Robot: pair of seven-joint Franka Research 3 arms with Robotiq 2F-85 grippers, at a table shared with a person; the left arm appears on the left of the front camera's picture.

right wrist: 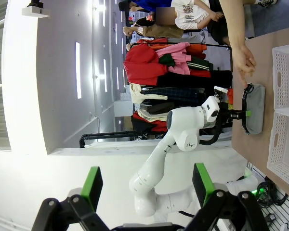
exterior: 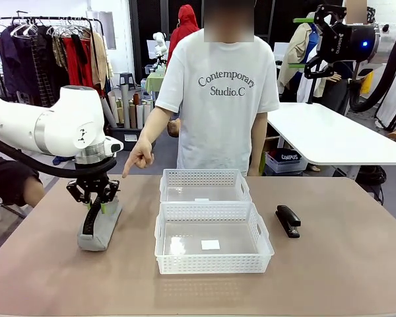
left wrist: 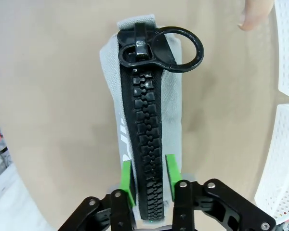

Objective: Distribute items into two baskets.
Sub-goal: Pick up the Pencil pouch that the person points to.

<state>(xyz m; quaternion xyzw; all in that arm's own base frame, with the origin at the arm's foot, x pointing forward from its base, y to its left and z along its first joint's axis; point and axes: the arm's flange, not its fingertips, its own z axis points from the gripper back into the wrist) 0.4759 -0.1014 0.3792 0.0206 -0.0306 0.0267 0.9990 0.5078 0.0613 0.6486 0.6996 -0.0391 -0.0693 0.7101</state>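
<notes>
Left wrist view looks straight down the left gripper onto a grey zip pouch. Its green pads sit one on each side of the black zipper strip, pressed against the grey fabric at the near end of the pouch. The fingers are clenched on the pouch, with the zipper ridge running up between them. At the end of the pouch farthest from the fingers, a black ring pull lies on the slider.

Beyond that end, a person's fingertip points down at the table, apart from the pouch. White lattice walls of the two baskets run along one side of the fingers, near the pouch but not touching it.

From the front, the pouch stands on its long edge on the table, zipper side up, with the left fingers astride its top. The smaller basket and the larger basket stand touching, end to end, beside the fingers toward the robot's right. A black stapler lies on the table past the baskets, well apart from the left fingers.

The right gripper is held high, away from the table. Its two green pads are spread wide, with nothing between them, so the fingers are released. The pouch and baskets lie far beyond its fingertips.
</notes>
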